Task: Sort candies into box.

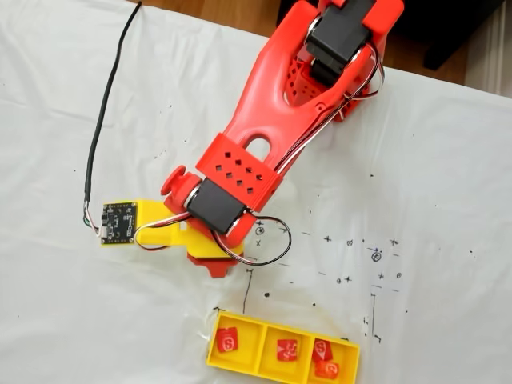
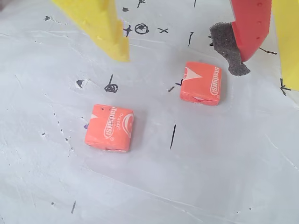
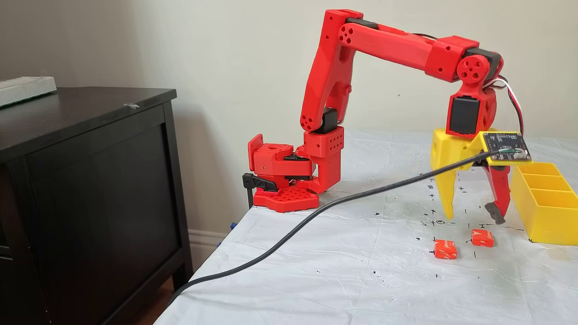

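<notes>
Wrist view: two loose candies (image 2: 109,128)

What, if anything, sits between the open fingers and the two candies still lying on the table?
Nothing visible. The gripper hangs open above the bare sheet, and the nearer candy and the other candy lie apart just below its fingers. The box stands off to the side.

Both loose candies (image 2: 109,127) (image 2: 201,82) read "Starburst"; one adds "orange".
</notes>
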Tool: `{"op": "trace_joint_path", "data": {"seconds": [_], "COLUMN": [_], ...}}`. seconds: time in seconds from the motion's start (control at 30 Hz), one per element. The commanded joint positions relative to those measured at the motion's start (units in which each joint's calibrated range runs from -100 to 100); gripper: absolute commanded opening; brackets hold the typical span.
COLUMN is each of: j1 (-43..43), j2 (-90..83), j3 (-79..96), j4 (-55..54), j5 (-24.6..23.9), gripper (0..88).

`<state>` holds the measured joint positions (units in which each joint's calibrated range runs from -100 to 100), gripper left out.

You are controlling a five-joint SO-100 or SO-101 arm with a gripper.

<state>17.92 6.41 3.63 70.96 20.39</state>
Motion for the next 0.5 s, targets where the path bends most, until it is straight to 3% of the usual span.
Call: {"op": "trace_joint_path", "data": {"seconds": [0.0, 0.47], "j1": [-0.53, -2.34], "j2": [1.4, 6.83], "j3": [-5.86, -8.05], "j4": [-1.41, -3.29], "j5": [0.44, -0.93], "gripper": [28.7, 27.7]}}
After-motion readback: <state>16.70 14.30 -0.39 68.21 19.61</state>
